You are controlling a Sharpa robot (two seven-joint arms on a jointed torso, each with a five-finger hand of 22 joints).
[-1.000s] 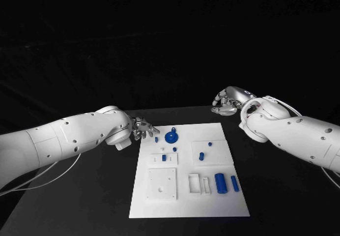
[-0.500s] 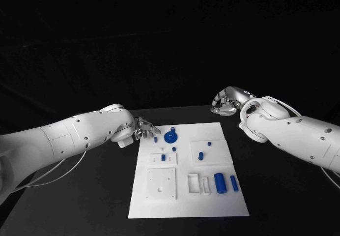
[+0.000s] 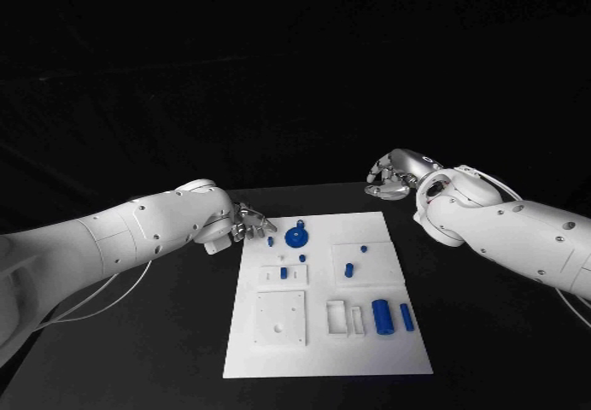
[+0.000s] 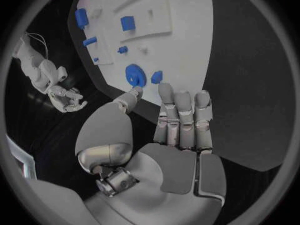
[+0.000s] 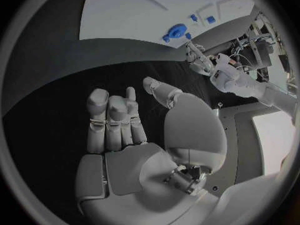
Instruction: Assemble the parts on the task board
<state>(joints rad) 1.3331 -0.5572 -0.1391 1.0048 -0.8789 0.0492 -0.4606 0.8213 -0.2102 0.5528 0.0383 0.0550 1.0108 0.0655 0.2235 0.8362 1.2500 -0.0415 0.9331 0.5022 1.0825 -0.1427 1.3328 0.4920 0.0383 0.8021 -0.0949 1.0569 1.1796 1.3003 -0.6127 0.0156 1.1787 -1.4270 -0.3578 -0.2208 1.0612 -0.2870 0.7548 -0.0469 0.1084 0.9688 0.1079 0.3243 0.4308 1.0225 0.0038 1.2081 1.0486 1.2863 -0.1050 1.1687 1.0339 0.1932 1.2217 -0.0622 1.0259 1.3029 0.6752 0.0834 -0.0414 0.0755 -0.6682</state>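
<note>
- The board (image 3: 326, 295) is lying flat in the middle of the black bench (image 3: 148, 342), its long sides running away from the robot and dark bench showing along every edge.
- A wide strip of bare bench is lying open to the left of the board and a narrower one to its right.
- The left hand (image 3: 250, 225) is hovering at the board's far left corner, with its fingertips (image 4: 166, 91) reaching over the board's edge.
- In the left wrist view its fingers are lying straight and side by side with the thumb set apart, and the hand is holding nothing.
- The blue gear (image 3: 297, 237) is sitting near the far edge of the board, close to the left hand's fingertips but apart from them, with a small peg (image 3: 271, 242) just beside it.
- The right hand (image 3: 396, 179) is hanging beyond the board's far right corner, well apart from the board and raised over bare bench.
- Its fingers are curling loosely in the head view, while the right wrist view shows them side by side with the thumb apart and nothing between them.
- Two blue cylinders (image 3: 383, 317) are lying side by side near the board's right edge, toward the near end.
- Smaller blue pieces are standing in white blocks (image 3: 365, 263) mid-board.
</note>
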